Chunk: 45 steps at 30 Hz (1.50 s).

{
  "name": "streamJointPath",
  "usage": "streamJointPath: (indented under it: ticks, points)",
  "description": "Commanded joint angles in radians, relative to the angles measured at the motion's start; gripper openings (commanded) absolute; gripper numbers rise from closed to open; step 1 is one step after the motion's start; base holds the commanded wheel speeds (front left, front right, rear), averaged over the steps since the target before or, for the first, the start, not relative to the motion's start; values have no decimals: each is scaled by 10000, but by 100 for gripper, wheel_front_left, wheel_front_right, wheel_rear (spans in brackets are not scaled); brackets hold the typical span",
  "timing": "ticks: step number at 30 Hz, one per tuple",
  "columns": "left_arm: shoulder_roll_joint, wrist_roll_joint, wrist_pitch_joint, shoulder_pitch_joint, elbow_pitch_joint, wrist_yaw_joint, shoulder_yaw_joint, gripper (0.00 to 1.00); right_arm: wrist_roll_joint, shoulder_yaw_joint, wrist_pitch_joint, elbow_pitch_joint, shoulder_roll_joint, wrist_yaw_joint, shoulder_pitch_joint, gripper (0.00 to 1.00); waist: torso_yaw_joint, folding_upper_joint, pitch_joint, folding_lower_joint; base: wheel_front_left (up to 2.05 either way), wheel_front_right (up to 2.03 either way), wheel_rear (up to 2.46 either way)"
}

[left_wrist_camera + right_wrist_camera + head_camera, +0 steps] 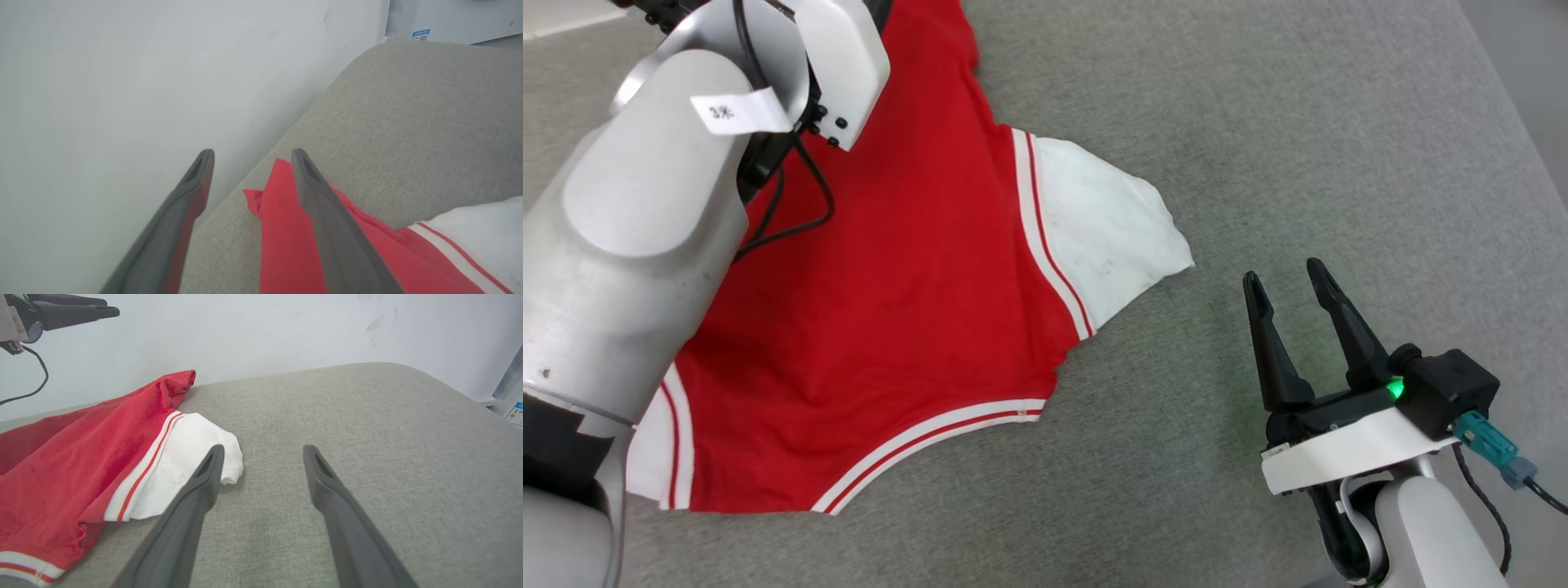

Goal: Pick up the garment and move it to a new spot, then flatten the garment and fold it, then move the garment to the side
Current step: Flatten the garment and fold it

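Lying on grey fabric cushion (1258, 122): red white-sleeved jersey T-shirt (890, 286).
Left gripper (252, 153) jaws apart at its corner; right gripper (1283, 272) spread, empty.

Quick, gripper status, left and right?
Left gripper: open, holding nothing, over the edge of the garment.
Right gripper: open, empty, beside the garment.

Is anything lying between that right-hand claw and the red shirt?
Nothing visible does. Bare grey cushion lies between the open right gripper and the white sleeve of the garment.
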Motion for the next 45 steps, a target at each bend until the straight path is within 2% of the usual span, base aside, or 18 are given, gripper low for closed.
streamJointPath:
  ticks: [1,7,15,20,27,29,30,33,36,41,45]
  points:
    - [-56,-80,-245,124,173,-39,31,100,-107,-71,-38,-13,34,-3,-121,100,189,0,-165,-1,0,0,0]
    - [-193,-375,-1450,478,375,-113,243,100,-305,-338,-38,-37,-145,-3,32,100,945,0,-788,-1,0,0,0]
    - [220,-717,-3119,1742,-586,389,776,100,-381,-670,-35,-10,-612,-3,388,100,2246,0,-1765,-1,0,0,0]
    - [784,-1114,-3446,3458,-2073,1161,1485,100,-306,-883,67,-44,-753,-3,679,100,2908,0,-2355,-1,0,0,0]
    - [1468,-1349,-3518,6881,-4971,2575,2743,100,-251,-1075,303,-228,-857,-3,1115,100,3508,0,-2869,-1,0,0,0]
    - [1428,-1330,-3512,7897,-5795,2909,3142,100,-240,-1108,338,-286,-851,-3,1195,100,3597,0,-2960,-1,0,0,0]
    - [1253,-1000,-3506,9297,-6782,3351,3629,100,-217,-1123,423,-372,-857,-3,1311,100,3691,0,-3042,-1,0,0,0]
    - [880,-611,-3507,10418,-7501,3669,4167,100,-209,-1082,476,-430,-858,-3,1399,100,3733,0,-3133,-1,0,0,0]
    - [338,-246,-3508,11272,-8031,3674,4601,100,-182,-1102,512,-460,-856,-3,1543,100,3796,0,-3232,-1,0,0,0]
    - [-134,336,-3509,12026,-8104,3120,4821,100,-195,-1041,780,-564,-996,-3,1693,100,3921,0,-3285,-1,0,0,0]
    - [-425,625,-3509,12085,-8111,2729,5092,100,-169,-874,1533,-838,-1363,-3,1643,100,4152,0,-3201,-1,0,0,0]
